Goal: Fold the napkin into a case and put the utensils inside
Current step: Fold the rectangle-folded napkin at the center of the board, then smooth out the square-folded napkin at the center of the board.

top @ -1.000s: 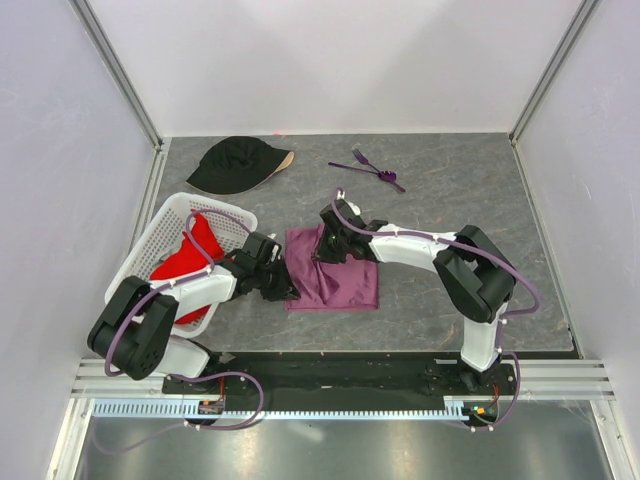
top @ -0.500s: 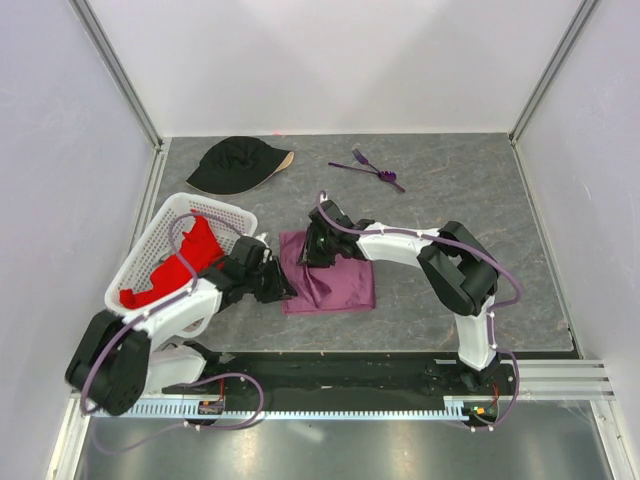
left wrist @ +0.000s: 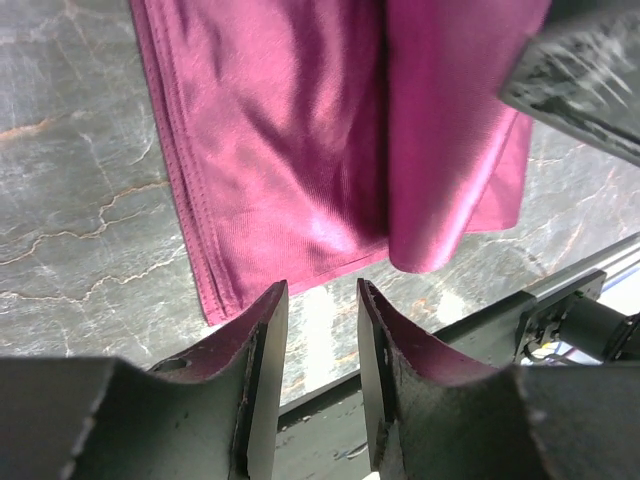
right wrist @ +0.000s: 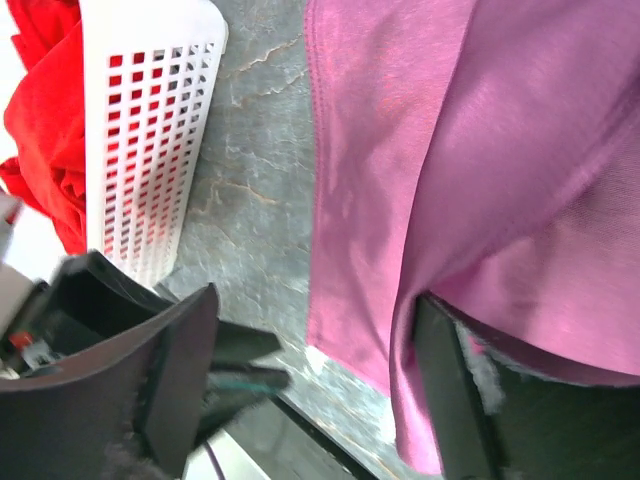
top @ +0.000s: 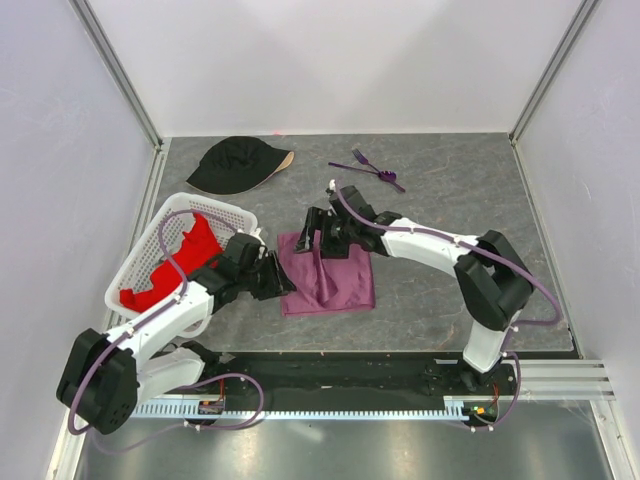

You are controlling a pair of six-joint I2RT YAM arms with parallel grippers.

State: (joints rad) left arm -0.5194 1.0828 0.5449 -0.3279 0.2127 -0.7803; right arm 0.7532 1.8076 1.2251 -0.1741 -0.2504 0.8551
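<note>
Right pincer (right wrist: 315,310) has sprung wide over the folded napkin (right wrist: 400,150); left pincer (left wrist: 320,300) parted.

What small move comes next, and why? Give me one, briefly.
Probably lift the right gripper clear of the napkin: its jaws stand wide, yet a fold of cloth hangs against one finger. The left gripper is open and empty, and the utensils lie far back.
</note>
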